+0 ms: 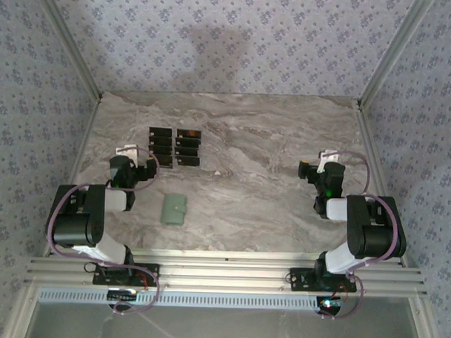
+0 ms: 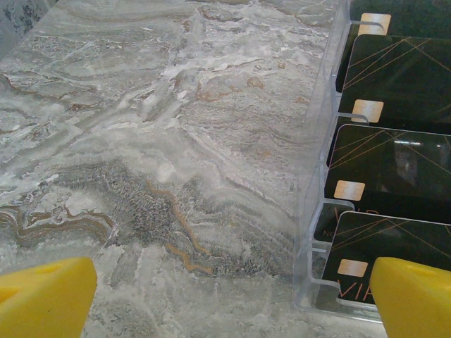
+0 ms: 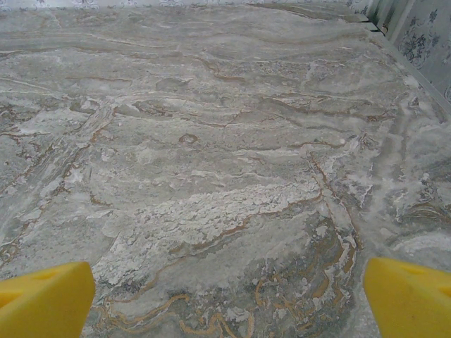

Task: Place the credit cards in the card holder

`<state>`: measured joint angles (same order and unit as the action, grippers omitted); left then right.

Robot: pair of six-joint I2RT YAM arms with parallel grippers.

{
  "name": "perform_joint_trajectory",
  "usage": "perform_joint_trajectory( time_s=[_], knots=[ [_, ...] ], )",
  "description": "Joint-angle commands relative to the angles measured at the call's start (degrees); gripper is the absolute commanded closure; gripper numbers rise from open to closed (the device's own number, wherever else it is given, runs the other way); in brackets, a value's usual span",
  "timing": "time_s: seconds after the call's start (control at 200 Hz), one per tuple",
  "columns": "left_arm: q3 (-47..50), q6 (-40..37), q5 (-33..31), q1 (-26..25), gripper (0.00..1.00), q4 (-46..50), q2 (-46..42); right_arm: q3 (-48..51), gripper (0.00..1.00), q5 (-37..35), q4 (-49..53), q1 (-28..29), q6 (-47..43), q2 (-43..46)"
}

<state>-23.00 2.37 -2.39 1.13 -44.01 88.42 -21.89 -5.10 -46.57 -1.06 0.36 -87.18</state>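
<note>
Top external view: a pale green card holder lies flat on the marble counter, apart from everything else. Beyond it, farther from the arm bases, the black credit cards sit in two short columns side by side.

The left claw hovers to the left of the card holder and a little beyond it, close to the near left corner of the cards. The right claw hangs well to the right of the holder, over bare stone.

Left wrist view: the left claw stands with its yellow fingers wide apart, gripping nothing. To its right, four credit cards with gold chips and thin gold lines overlap in a clear tray.

Right wrist view: the right claw is likewise spread wide and empty above the counter.
</note>
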Motion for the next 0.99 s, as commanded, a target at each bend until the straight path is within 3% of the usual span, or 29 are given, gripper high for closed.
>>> perform_joint_trajectory(
  time_s=[0.0,0.405,0.585,0.775,0.81,0.989],
  knots=[
    [-1.1,-0.5,-0.3,0.0,0.0,-2.0,-0.4,-0.1,0.0,0.3,-0.6,-0.5,-0.9,-0.1],
    [-0.9,0.8,-1.6,0.5,0.0,-0.3,-2.6,1.1,0.0,-0.3,-0.8,0.0,-1.2,3.2],
    [-0.7,3.5,-5.6,1.8,0.0,6.7,-11.2,-1.2,0.0,-4.8,14.0,0.1,1.9,14.3],
    [-5.3,5.0,-8.9,1.9,0.0,21.1,-18.7,-12.5,0.0,-7.5,43.8,-0.8,18.9,24.9],
    [-5.9,5.6,-9.4,1.9,0.0,23.0,-19.6,-13.9,0.0,-6.4,48.1,-1.2,23.9,25.9],
    [-10.9,11.6,-10.0,1.9,0.0,35.9,-25.4,-16.0,0.0,7.5,52.6,-1.8,24.0,29.4]
  ],
)
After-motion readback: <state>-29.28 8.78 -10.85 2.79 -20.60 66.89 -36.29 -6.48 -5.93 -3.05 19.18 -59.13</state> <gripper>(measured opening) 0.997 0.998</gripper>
